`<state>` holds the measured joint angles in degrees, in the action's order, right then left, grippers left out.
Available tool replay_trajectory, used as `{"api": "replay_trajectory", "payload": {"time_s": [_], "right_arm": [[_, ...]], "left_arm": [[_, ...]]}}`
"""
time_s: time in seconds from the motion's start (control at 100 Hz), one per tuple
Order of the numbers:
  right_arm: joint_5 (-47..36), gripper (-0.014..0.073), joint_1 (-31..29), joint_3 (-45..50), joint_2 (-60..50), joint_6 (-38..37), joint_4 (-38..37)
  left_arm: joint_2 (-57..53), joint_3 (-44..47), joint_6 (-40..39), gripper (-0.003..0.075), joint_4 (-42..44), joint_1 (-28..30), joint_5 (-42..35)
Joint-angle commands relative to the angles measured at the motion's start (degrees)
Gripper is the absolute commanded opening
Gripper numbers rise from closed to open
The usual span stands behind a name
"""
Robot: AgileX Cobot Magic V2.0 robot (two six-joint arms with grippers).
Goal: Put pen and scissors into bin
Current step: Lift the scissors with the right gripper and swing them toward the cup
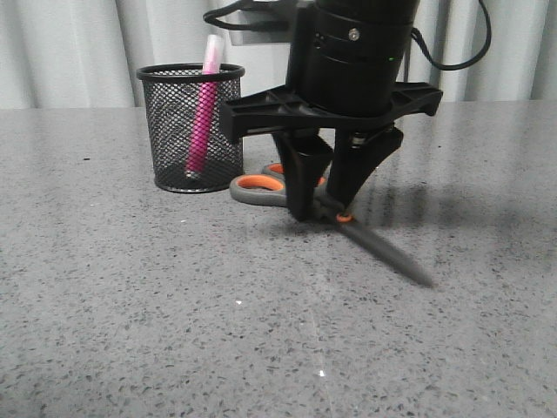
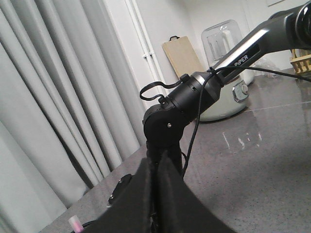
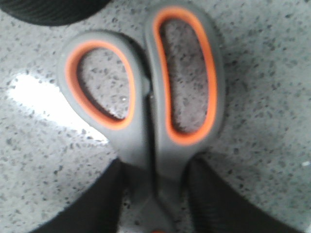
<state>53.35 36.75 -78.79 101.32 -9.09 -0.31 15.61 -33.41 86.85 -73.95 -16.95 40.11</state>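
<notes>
The scissors [image 1: 261, 187] lie on the grey stone table just right of the bin, with grey, orange-lined handles towards the bin and the dark blade pointing front-right. My right gripper [image 1: 326, 213] comes straight down on them. Its fingers press both sides of the neck just behind the orange pivot, as the right wrist view shows for gripper [image 3: 156, 167] and scissors [image 3: 146, 111]. The bin [image 1: 193, 131] stands upright at the back left with the pink pen [image 1: 204, 113] leaning inside, its cap above the rim. My left gripper [image 2: 156, 162] is shut and empty, held back to the left of the bin; the pen cap [image 2: 75, 224] shows below it.
The right arm [image 2: 194, 97] and its cable rise close beside the bin. Grey curtains [image 1: 70, 52] hang behind the table. A wooden board [image 2: 182, 53] and a pale appliance [image 2: 228, 92] stand at the table's far end. The bin's base [image 3: 53, 9] is just beyond the scissor handles.
</notes>
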Motion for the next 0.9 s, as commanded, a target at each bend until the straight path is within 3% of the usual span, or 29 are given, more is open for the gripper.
{"api": "replay_trajectory", "payload": {"time_s": [0.0,0.08,0.23,0.33,0.52,0.64,0.89], "right_arm": [[-0.1,0.0087,-0.07,-1.22,-0.75,-0.31,0.31],[0.81,-0.0075,-0.07,-1.22,0.07,-0.31,-0.01],[3.23,-0.0061,-0.2,-1.22,-0.02,-0.21,-1.82],[8.37,-0.0061,-0.44,-1.43,-2.24,-0.21,-7.6],[13.87,-0.0061,-0.44,-1.43,-12.21,-0.43,-13.87],[6.64,-0.0061,-0.32,-1.43,-19.82,-2.13,-13.73],[-23.03,-0.0061,0.91,-1.07,-25.47,-2.53,-11.49]], "left_arm": [[0.6,-0.91,-0.67,-0.0019,-2.49,-0.63,-1.22],[0.6,-0.62,-0.67,-0.0019,-2.49,-0.63,-1.09],[0.6,-0.62,-0.67,-0.0019,-2.49,-0.63,-0.63],[0.6,-0.62,-0.67,-0.0019,-2.49,-0.63,-0.37],[0.6,-0.62,-0.67,-0.0019,-2.49,-0.63,-0.35],[0.6,-0.62,-0.67,-0.0019,-2.49,-0.63,-0.35],[0.6,-0.62,-0.67,-0.0019,-2.49,-0.63,-0.94]]}}
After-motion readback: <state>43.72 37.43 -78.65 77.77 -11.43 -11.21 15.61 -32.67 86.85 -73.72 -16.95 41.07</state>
